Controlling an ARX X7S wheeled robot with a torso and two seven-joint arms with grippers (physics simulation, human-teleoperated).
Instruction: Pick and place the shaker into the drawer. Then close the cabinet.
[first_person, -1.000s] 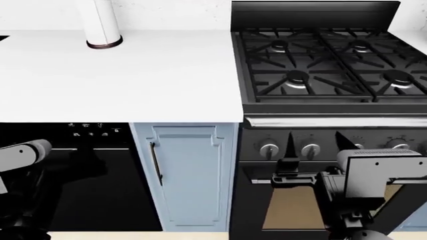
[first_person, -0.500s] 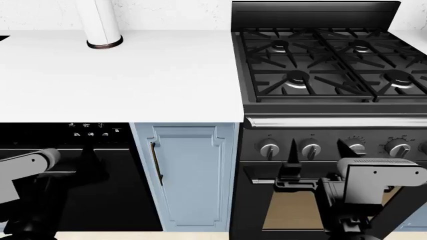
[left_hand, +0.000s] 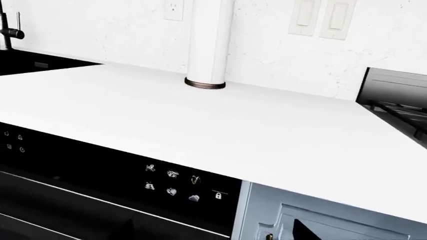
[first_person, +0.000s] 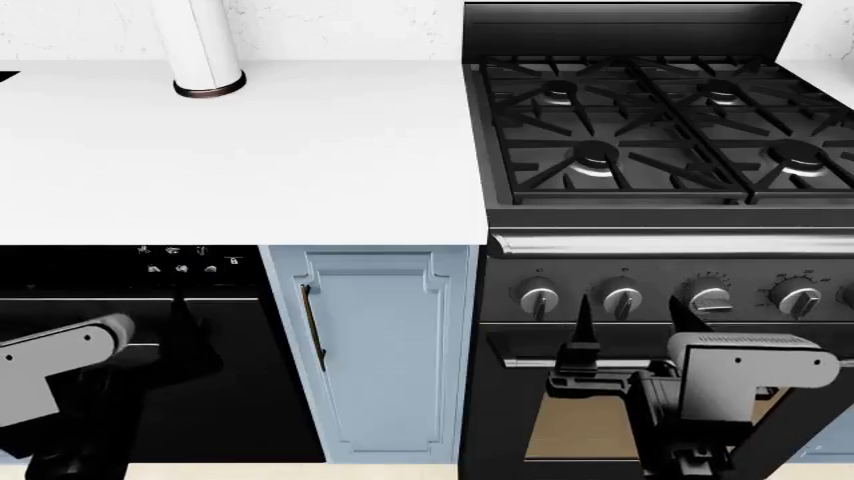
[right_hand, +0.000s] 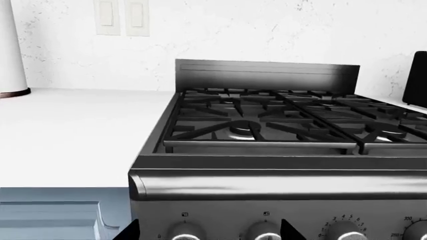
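Note:
The shaker and the drawer are out of view. Under the white counter (first_person: 267, 150) stands a pale blue cabinet (first_person: 380, 350); its door is shut and has a dark upright handle (first_person: 312, 328). My left gripper (left_hand: 217, 236) is low in front of the black dishwasher (first_person: 160, 370), just left of that door. Both dark fingertips show, wide apart, and nothing is between the fingers. My right gripper (first_person: 635, 322) is open and empty in front of the stove knobs (right_hand: 263, 231), its fingertips (right_hand: 131, 231) wide apart.
A tall white cylinder with a dark base ring (first_person: 203, 50) stands at the back of the counter. A gas stove (first_person: 654, 130) with a steel front rail (first_person: 667, 243) fills the right. The oven door is below the knobs. A dark faucet (left_hand: 8, 30) is far off beside the counter.
In the head view both arms have sunk lower. The right wrist has dropped below the knobs, and the left forearm has moved down and slightly right. Both grippers stay open.

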